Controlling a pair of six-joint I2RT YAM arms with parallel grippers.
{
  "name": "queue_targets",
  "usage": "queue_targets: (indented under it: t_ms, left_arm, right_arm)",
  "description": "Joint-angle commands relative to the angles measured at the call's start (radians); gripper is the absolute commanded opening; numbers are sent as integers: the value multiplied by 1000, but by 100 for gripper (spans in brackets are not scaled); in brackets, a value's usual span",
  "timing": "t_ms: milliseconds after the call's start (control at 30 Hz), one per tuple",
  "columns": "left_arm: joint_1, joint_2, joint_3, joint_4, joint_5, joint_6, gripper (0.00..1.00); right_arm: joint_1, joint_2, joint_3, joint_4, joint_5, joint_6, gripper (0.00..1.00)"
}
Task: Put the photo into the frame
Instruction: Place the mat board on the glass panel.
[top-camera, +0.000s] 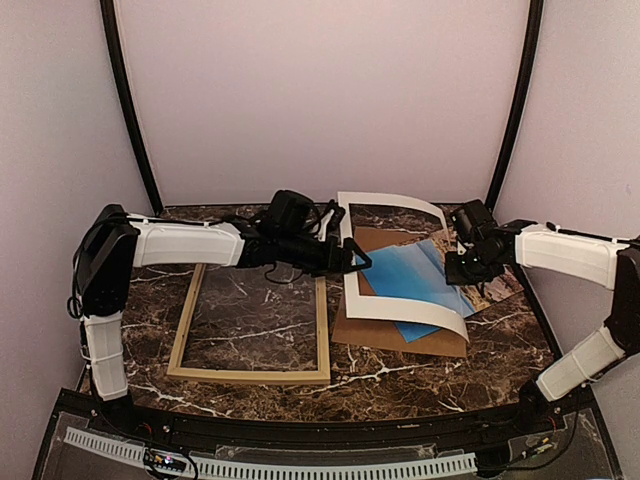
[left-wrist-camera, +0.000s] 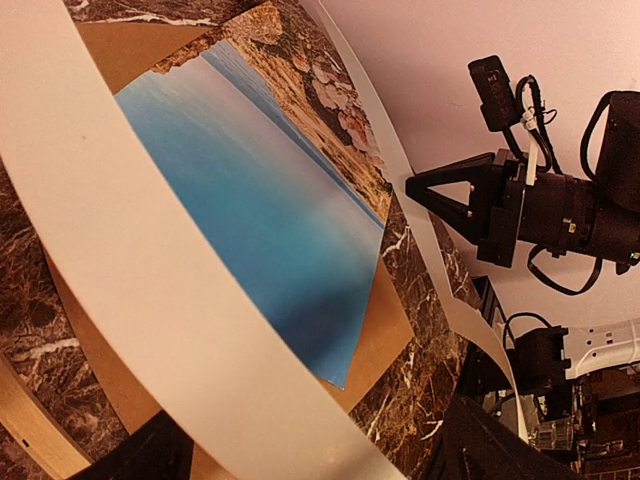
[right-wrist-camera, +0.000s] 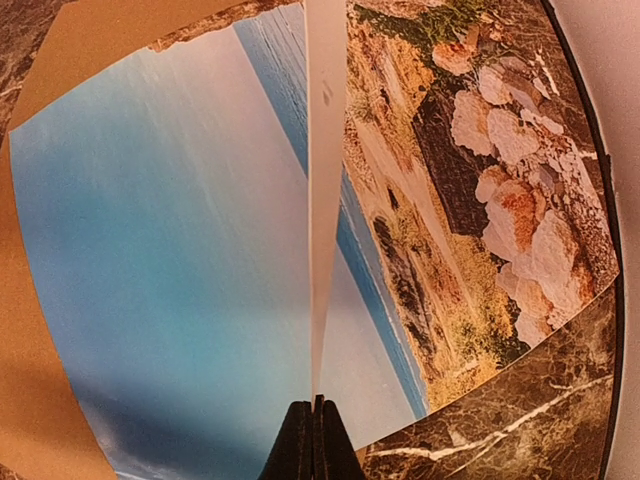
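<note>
Pale lilac walls (top-camera: 320, 90) closed in the scene on three sides, with two black curved poles (top-camera: 130, 110) rising at the back corners, and the desk (top-camera: 440, 375) was dark brown marble veined with white. The frame (top-camera: 250, 376) lay flat on the left half of the desk, its long side close to the near edge, with nothing inside it but bare marble. Just beside it, right of centre, a brown cardboard backing board (top-camera: 400, 338) lay flat, one corner almost touching the frame's right rail. The photo (top-camera: 410, 272) rested face up on that board, skewed against it, its blue sky toward the frame and its rocks toward the desk's right edge, where its corner reached past the board onto the marble. A white mat border (top-camera: 410, 313) arched over the photo, its far side bowed up off the desk. The right claw (top-camera: 458, 266) was closed tight on the mat's right strip, seen edge-on in the right wrist view as a thin white blade pinched between its fingers. The left claw (top-camera: 358, 260) stood with its jaws wide apart at the mat's left strip, which ran between its fingers; whether they touched it could not be told.
</note>
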Motion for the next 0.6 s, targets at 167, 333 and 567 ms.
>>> queue_targets:
  t_ms: [167,333,567]
  left_arm:
    - [27,-27,-45,126,123,-80,82]
    - [45,-20,-66,186,166,-126,66]
    - [54,-18,-70,196,186,-135,47]
  right_arm:
    - [9,1,-23,38,34,4,0]
    - [9,4,-34,45,48,1,0]
    - [10,17,-46,57,55,0,0]
